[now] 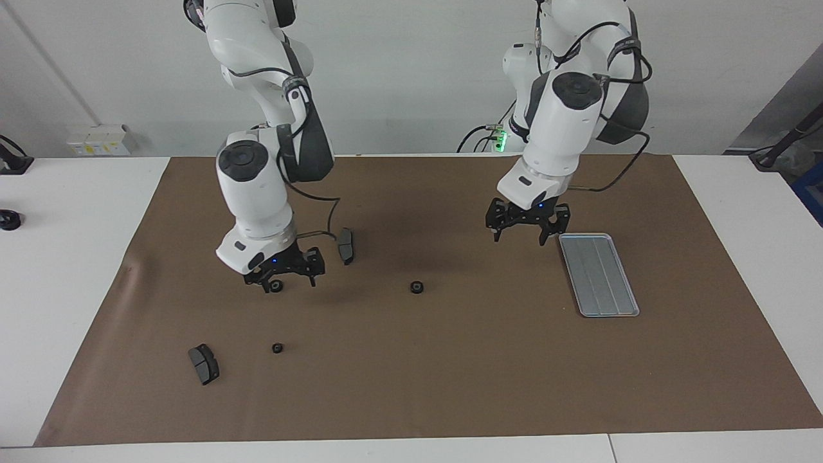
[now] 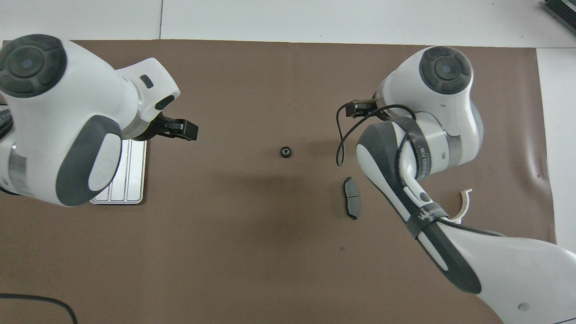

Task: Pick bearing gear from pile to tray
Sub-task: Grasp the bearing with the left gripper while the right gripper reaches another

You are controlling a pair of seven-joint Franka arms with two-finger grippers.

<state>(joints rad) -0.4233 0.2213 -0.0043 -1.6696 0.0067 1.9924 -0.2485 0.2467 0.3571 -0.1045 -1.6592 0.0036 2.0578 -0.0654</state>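
White desk [image 1: 77, 270] carries a brown mat [image 1: 450, 379] that covers most of it. Right arm [image 1: 257, 186] comes in from its own end and hangs its right gripper [image 1: 281, 278] well above the small black gears [image 1: 276, 286] in the pile, fingers spread, nothing pinched; the tips are clear of the mat. Left arm [image 1: 559, 128] has its left gripper [image 1: 527, 222] raised over bare mat just beside the tray's corner farther from the robots, fingers spread, empty. Tray [image 1: 598, 274], silver-grey, ridged lengthwise, sits flat on the mat toward the left arm's end, nothing in it; in the overhead view the left arm covers most of it [image 2: 118, 195]. Brake pad [image 1: 346, 245] lies just beside the right gripper, toward the middle of the mat; a second brake pad [image 1: 204, 364] lies farther from the robots, at the right arm's end. White half-ring bracket is mostly hidden under the right arm, only one tip shows [image 2: 463, 204]. Loose bearing gear [image 1: 416, 287] sits alone mid-mat between the two grippers, well apart from the tray. The smallest gear [image 1: 277, 348] sits farther from the robots than the right gripper, near the second brake pad.
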